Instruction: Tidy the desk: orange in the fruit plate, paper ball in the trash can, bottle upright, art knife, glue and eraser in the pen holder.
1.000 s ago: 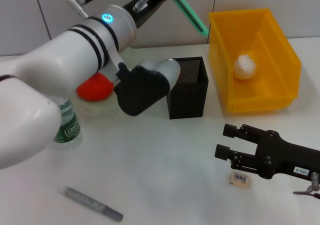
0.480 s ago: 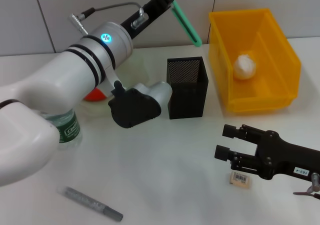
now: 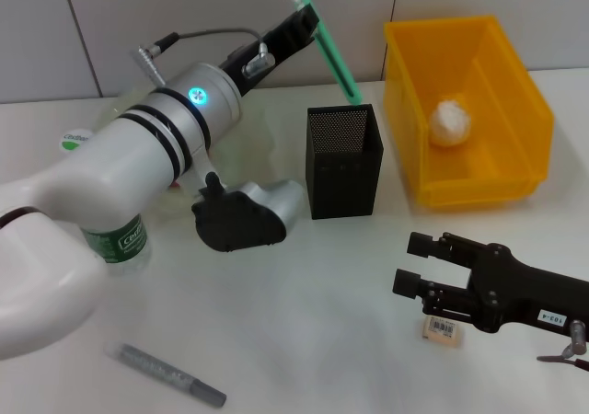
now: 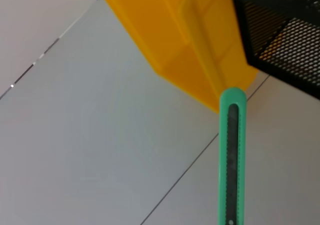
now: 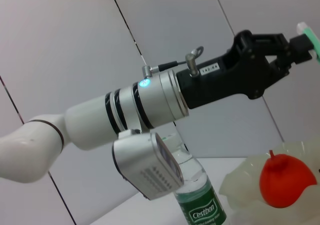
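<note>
My left gripper point(image 3: 294, 29) is raised behind the pen holder point(image 3: 343, 161) and is shut on the mint-green art knife point(image 3: 329, 46). The knife slants down, its lower tip just above the holder's far rim. The orange point(image 5: 281, 181) sits in the pale-green fruit plate point(image 5: 240, 185), seen in the right wrist view; my left arm hides the orange and part of the plate in the head view. The bottle point(image 3: 118, 237) stands upright beside that arm. The paper ball point(image 3: 451, 122) lies in the yellow trash can point(image 3: 515, 101). My right gripper point(image 3: 414, 262) hovers open low over the table, next to the eraser point(image 3: 442, 328). The grey glue point(image 3: 171, 375) lies at the front left.
My bulky left arm point(image 3: 138, 166) spans the table's left half, over the plate and bottle. The trash can stands close to the right of the pen holder. A tiled wall runs behind the table.
My left gripper has swung the knife more upright and brought its lower tip from near the trash can's rim to above the pen holder. The arm now covers the orange. The right arm stayed still.
</note>
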### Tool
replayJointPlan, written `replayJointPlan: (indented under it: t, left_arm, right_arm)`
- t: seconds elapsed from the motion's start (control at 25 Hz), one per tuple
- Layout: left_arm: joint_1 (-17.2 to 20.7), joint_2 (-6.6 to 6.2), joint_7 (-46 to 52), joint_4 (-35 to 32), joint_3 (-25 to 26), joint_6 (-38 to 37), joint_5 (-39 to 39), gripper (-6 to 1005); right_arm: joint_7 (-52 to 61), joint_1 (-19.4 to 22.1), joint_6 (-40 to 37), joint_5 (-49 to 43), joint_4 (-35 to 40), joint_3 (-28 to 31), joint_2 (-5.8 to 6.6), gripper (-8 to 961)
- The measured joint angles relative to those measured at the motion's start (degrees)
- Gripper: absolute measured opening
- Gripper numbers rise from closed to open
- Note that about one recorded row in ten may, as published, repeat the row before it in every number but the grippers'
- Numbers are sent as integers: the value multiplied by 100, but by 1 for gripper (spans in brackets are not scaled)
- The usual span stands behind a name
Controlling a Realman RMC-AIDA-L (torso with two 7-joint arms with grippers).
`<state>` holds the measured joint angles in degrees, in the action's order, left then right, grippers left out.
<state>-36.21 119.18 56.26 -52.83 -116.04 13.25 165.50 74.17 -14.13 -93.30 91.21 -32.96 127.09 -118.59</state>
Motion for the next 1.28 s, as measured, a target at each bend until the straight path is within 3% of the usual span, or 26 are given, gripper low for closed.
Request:
replayJointPlan:
  t: [0.6,1.28]
  left_arm:
    - [-47,0,-439,620,-218,657,-11,135]
    - [-25,0,-858,708,-594,939,-45,138]
  right_arm:
    - [-21,20,-41,1,0,-45,-8,761]
    - [-67,53,-164,2,0,-47,-30,761]
